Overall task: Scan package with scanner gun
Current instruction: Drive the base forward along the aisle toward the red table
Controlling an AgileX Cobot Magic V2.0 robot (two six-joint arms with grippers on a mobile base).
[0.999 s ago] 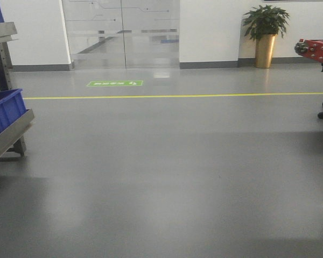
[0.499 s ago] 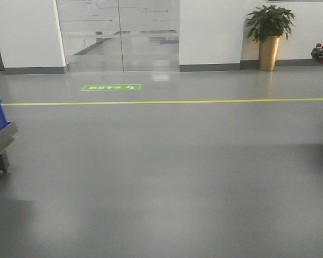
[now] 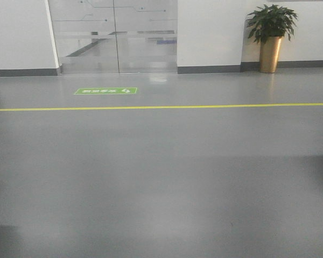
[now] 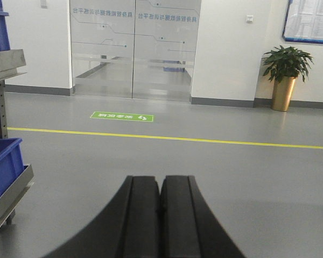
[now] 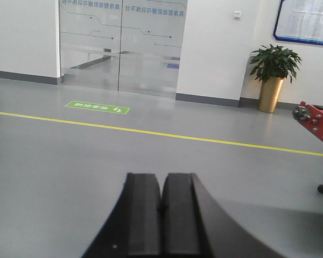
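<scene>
Neither the package nor the scanner gun shows in any view. My left gripper (image 4: 160,180) is shut, its two black fingers pressed together with nothing between them, held above bare grey floor. My right gripper (image 5: 162,177) is likewise shut and empty, pointing across the floor toward the far wall. The front view shows no gripper or arm.
Grey floor with a yellow line (image 3: 161,107) and a green floor sign (image 3: 105,91) before glass doors (image 3: 116,37). A potted plant (image 3: 271,35) stands at the back right. A metal rack with a blue bin (image 4: 2,169) is at the left; a red frame (image 5: 316,122) at the right.
The front view has moved forward: the blue bin and rack have slid out of the left edge, and the red frame has left the right edge. The yellow line sits lower.
</scene>
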